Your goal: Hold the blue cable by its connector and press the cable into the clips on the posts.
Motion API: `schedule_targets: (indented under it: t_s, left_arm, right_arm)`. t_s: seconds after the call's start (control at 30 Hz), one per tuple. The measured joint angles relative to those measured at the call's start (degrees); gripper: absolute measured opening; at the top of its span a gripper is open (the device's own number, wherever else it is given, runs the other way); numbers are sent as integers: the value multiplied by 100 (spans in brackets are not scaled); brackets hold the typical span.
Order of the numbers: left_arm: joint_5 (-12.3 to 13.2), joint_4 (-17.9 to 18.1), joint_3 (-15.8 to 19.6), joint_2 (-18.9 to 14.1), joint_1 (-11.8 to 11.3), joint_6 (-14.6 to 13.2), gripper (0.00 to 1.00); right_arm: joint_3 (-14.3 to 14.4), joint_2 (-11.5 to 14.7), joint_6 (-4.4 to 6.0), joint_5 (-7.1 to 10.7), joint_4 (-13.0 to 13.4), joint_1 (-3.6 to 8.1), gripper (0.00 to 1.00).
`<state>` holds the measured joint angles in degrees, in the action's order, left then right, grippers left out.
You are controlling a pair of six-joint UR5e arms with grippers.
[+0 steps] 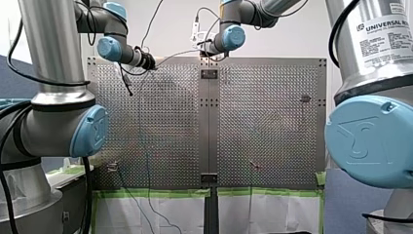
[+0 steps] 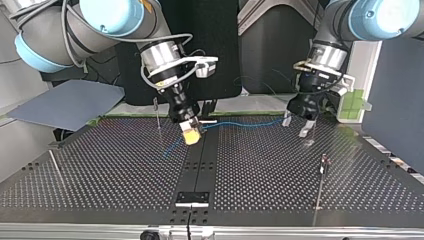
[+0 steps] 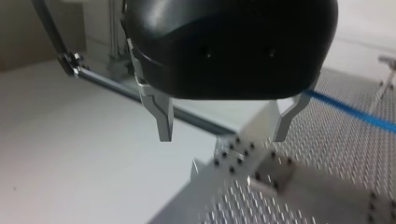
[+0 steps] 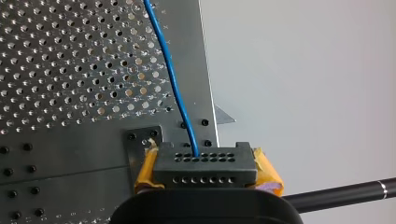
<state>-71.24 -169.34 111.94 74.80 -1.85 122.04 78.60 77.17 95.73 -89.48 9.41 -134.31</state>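
Note:
My right gripper (image 4: 205,179) has its yellow pads (image 4: 268,175) shut on a dark grey connector block (image 4: 205,163). The blue cable (image 4: 173,84) runs out of the block and away over the perforated plate. In the top view the right gripper (image 2: 192,134) hangs just above the table's middle strip, and the blue cable (image 2: 250,123) stretches from it toward my left gripper (image 2: 299,126). The left gripper (image 3: 224,135) stands open, its metal fingers (image 3: 162,122) holding nothing. The cable (image 3: 348,110) passes beside one finger. Thin posts (image 2: 157,114) (image 2: 322,167) (image 2: 55,167) stand on the table.
The perforated table (image 2: 280,170) has a solid middle strip with a small bracket (image 2: 192,198) at its near end in the top view. A grey board (image 2: 65,102) lies off the table at that view's left. Green tape (image 1: 156,193) lines the table edge in the front view.

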Motion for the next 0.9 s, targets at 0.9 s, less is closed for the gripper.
schedule_targets:
  t_s: [0.9]
  left_arm:
    - [-1412, -338, -416, 155, -244, -1411, 98]
  right_arm:
    - [16, -5, -26, 0, 0, -4, 0]
